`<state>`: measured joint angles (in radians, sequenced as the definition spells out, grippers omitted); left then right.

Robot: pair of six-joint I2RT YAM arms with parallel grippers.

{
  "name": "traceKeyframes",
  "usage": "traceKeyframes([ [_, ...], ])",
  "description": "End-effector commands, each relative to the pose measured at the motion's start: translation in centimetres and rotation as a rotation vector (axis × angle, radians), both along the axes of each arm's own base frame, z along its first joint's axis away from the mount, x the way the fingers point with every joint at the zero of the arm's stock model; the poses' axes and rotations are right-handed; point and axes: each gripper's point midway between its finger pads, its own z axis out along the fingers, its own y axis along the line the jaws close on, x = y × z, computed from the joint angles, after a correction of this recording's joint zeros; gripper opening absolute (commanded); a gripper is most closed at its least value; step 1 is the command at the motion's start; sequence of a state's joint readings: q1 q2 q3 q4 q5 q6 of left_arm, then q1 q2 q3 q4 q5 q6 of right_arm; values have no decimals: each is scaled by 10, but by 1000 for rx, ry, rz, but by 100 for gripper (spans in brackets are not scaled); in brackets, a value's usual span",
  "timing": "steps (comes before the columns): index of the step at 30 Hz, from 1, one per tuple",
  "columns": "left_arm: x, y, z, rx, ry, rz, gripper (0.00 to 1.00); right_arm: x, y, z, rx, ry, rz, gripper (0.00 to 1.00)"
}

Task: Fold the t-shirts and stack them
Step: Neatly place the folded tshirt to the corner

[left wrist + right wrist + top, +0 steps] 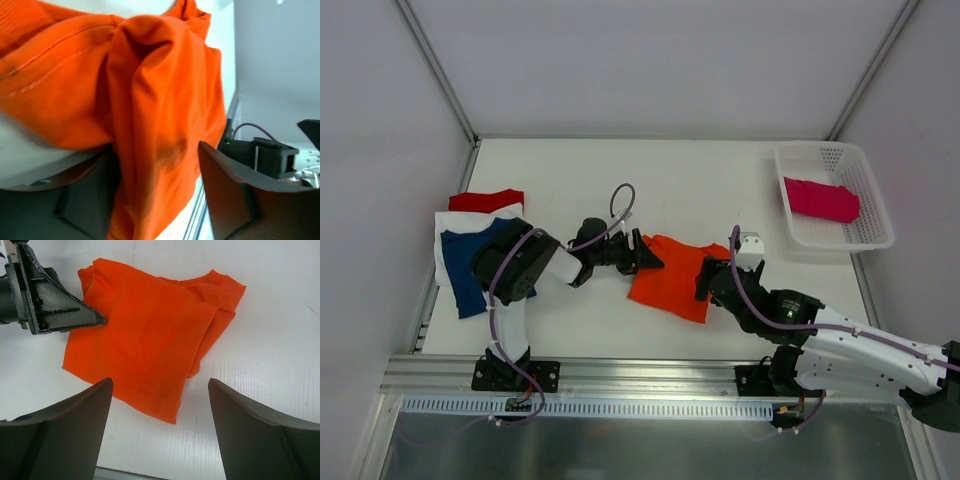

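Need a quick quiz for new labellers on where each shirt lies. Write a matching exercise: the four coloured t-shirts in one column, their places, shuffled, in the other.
Column one
1. orange t-shirt
2. pink t-shirt
3. navy t-shirt
4. red t-shirt

Column two
A. inside the white basket
B. far end of the left pile, just beyond the white t-shirt
C. middle of the table, apart from the other shirts
D. lying on top of the white t-shirt

Pairs: 1-C, 2-A, 3-D, 4-B
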<state>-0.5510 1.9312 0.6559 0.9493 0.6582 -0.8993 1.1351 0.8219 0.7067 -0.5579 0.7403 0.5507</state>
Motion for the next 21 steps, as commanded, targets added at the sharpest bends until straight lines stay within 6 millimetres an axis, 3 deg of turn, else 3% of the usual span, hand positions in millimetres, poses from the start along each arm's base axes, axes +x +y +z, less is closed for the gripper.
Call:
traceKeyframes([
  [1,-13,-4,-22,51,44,-56,66,1,-2,4,23,-19,-20,81],
  [2,-14,-8,-21,43,45,-68,74,0,-3,3,17,-15,-18,81],
  [5,-16,-18,-17,23,36,-90,81,-1,-6,0,10,-10,-24,81],
  [10,-17,-27,-19,14,41,-111,77,-3,-7,0,24,-12,-27,80],
  [11,-17,-28,-20,16,44,-114,74,-2,-8,-1,23,-13,-28,80],
  [15,-17,-30,-24,28,48,-115,41,-4,-10,-3,25,-10,-34,80],
  [16,-18,-30,-26,36,53,-118,19,-4,-11,-4,29,-10,-37,80],
  [18,-19,-31,-29,54,54,-127,0,-5,-13,-5,29,-10,-38,80],
  [21,-20,-33,-29,55,43,-133,0,-5,-14,-7,32,-8,-40,80],
])
